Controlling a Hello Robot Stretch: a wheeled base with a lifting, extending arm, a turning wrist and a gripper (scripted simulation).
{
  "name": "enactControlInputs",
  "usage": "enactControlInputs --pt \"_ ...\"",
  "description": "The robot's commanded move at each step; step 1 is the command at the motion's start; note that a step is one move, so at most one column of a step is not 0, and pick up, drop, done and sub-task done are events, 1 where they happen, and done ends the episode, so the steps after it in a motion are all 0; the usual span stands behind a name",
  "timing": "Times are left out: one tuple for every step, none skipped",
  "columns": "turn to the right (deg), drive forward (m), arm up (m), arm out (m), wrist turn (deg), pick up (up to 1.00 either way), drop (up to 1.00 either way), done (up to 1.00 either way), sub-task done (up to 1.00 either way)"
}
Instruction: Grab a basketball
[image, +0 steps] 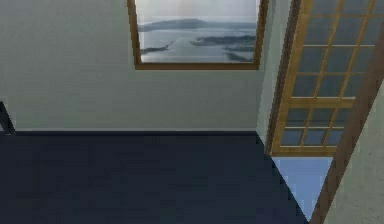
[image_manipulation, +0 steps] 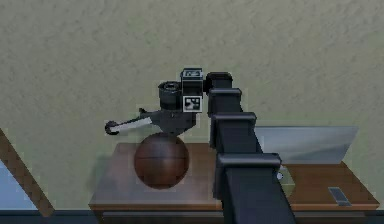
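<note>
wall (image_manipulation: 70, 60) close behind basketball (image_manipulation: 162, 162)

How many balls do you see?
1. A brownish ball is at the wooden table, near the claw, in the arm side view. Another could hide behind the arm.

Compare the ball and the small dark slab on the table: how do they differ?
The ball is round and reddish brown; the slab is flat, oblong and dark grey. The ball is far larger and stands tall; the slab lies low. The ball sits toward the arm side view's left, the slab near its right edge. Both rest on the wooden table.
</note>
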Motion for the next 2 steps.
enactControlInputs --pt "0.0 0.0 0.0 0.0 21.0 0.0 0.0 0.0 0.0" --pt "0.0 0.0 -0.28 0.0 0.0 0.0 0.0 0.0 0.0"
